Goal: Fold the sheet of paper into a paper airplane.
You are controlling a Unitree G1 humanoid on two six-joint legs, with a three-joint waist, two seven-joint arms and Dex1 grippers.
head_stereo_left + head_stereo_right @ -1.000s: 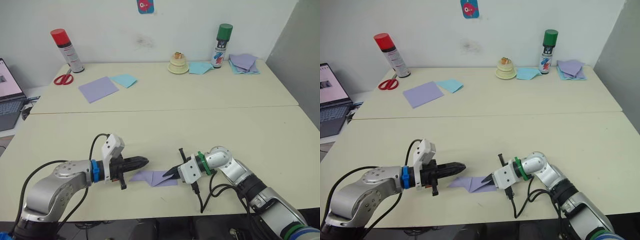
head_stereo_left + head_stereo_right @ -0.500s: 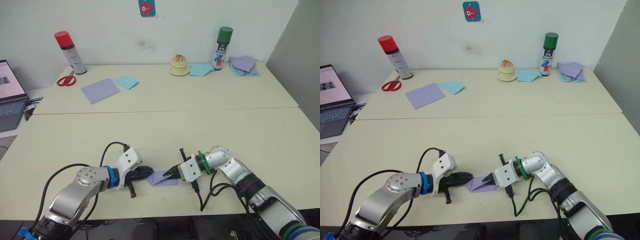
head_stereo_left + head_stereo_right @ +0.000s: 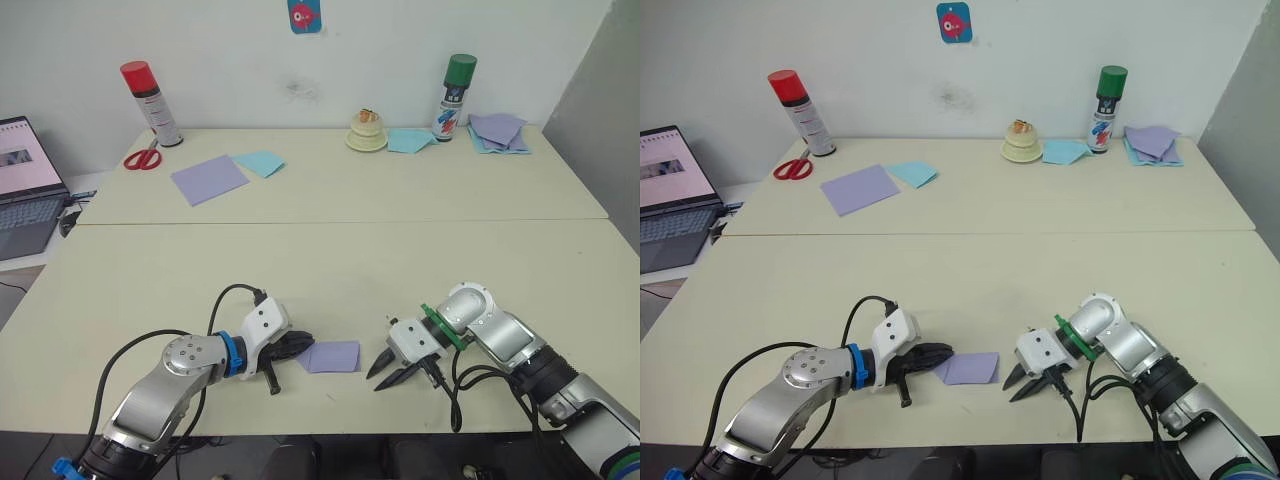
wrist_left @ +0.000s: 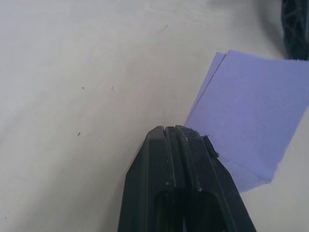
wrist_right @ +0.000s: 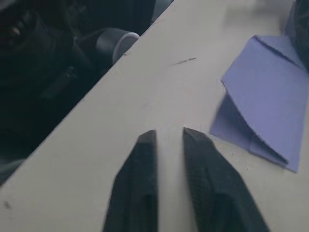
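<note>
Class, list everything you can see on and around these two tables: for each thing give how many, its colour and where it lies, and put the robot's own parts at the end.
Folded sheet of paper: one, lavender, near table, between the two tools.
Flat sheet: one, lavender, far table, left part.
Small sheet: one, light blue, beside the flat lavender sheet.
Scissors: one pair, red handles, far table, left end.
Spray can: one, white with red cap, behind the scissors.
Spray can: one, green cap, far table, right part.
Small cream object: one, left of the green-capped can.
Pile of papers: one, purple and blue, far right corner.
Laptop: one, open, off to the left.
Left tool: black, shut on the folded paper's left edge.
Right tool: black, open, right of the paper, apart from it.
</note>
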